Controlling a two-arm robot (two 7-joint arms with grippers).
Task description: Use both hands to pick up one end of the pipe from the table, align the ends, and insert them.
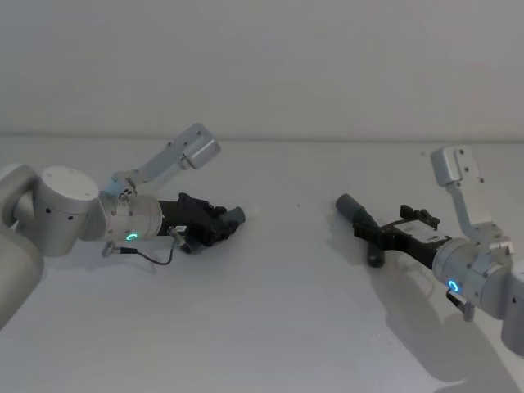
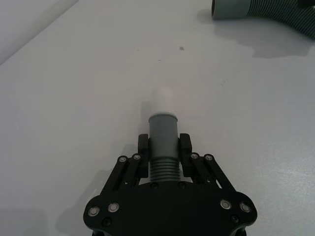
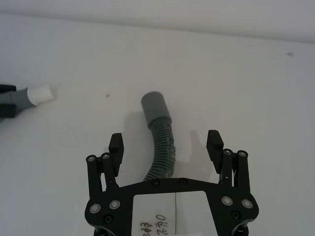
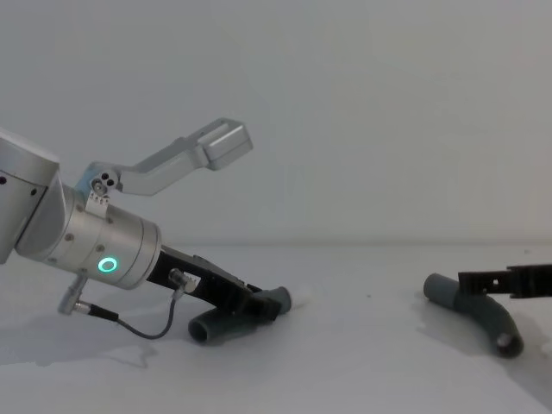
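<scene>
White matte tabletop (image 1: 270, 327) carries both pieces. At left, the left black two-finger pincer (image 2: 164, 145) pinches the white-tipped dark grey ribbed hose piece (image 2: 163, 129); at right, the right pincer (image 3: 165, 141) hangs spread astride the grey-cuffed ribbed piece (image 3: 156, 109), so closing on it seems next.

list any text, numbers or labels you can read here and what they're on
"203", handwritten and turned sideways, my best reading: on the white label on the body of the right gripper.
A second handwritten line beside it: cut off at the picture's edge, unreadable.
No text on the left gripper, the white-tipped hose piece it grips, the other hose piece or the table.
</scene>
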